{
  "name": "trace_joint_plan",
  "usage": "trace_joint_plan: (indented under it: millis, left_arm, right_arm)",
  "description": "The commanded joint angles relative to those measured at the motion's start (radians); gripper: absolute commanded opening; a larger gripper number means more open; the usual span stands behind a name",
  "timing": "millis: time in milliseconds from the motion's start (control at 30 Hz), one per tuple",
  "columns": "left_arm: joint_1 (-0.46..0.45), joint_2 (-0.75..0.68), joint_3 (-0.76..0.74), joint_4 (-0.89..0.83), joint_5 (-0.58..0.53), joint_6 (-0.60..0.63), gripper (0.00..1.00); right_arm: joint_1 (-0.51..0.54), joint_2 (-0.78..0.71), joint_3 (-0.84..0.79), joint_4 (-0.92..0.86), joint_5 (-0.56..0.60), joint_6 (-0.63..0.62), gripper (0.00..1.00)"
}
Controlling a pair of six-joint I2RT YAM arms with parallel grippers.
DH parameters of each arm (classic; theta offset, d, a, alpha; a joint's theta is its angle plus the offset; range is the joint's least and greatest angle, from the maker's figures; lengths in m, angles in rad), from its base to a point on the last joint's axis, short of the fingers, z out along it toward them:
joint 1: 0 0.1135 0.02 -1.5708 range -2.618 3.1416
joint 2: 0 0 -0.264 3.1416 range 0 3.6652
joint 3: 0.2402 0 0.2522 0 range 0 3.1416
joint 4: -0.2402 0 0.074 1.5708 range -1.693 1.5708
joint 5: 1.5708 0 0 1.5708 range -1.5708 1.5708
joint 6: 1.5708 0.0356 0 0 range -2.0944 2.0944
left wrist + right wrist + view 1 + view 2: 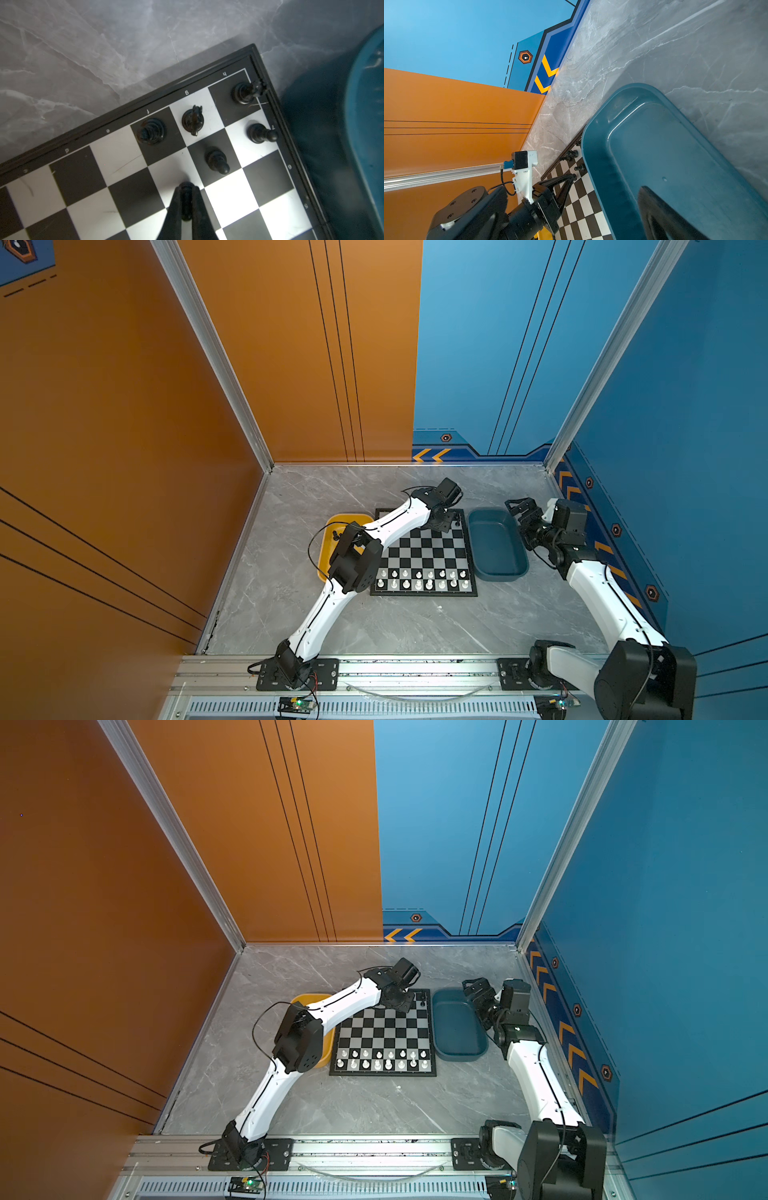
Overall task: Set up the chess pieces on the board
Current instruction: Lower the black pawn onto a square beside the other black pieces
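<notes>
Your left gripper [186, 188] is closed tight on one tiny glossy black plastic chessman [186, 204], pinched between both fingers over a silver square near the far right corner of the board. You cannot tell whether the black chessman touches that square. The square flat board of black and silver-grey checks with a thin black frame [424, 551] lies on the grey marble-patterned tabletop [374, 622], between two trays. In the left wrist view, five more glossy black plastic chess pieces [193, 120] stand upright in that corner. Three are on the edge row at the letters f, g and h, and two are on the next row in. Small white plastic chessmen [419, 578] stand in the two near rows. The rounded yellow plastic tray [338, 517] sits just beside the board's left edge. At its far end you can make out a few small dark pieces [335, 536], and the left arm covers most of the rest of it. The oblong dark blue plastic tray [654, 145] sits just beside the board's right edge, its smooth glossy floor showing in the right wrist view. Your right gripper [518, 506] hangs over the far end of the dark blue tray. You cannot tell how wide its jaws stand.
</notes>
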Motion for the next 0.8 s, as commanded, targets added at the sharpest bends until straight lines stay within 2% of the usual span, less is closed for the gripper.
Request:
trace_joint_plan:
  millis: [0, 533, 767]
  left_arm:
    - [0.002, 0.031, 0.028, -0.017, -0.033, 0.013, 0.0]
    - [0.002, 0.065, 0.037, -0.021, -0.046, 0.025, 0.0]
    - [-0.001, 0.069, 0.04, -0.033, -0.048, 0.033, 0.18]
  right_arm:
    - [-0.007, 0.012, 0.021, -0.007, -0.018, -0.026, 1.0]
    - [-0.007, 0.012, 0.02, -0.005, -0.021, -0.025, 1.0]
    - [-0.007, 0.012, 0.02, -0.006, -0.02, -0.023, 1.0]
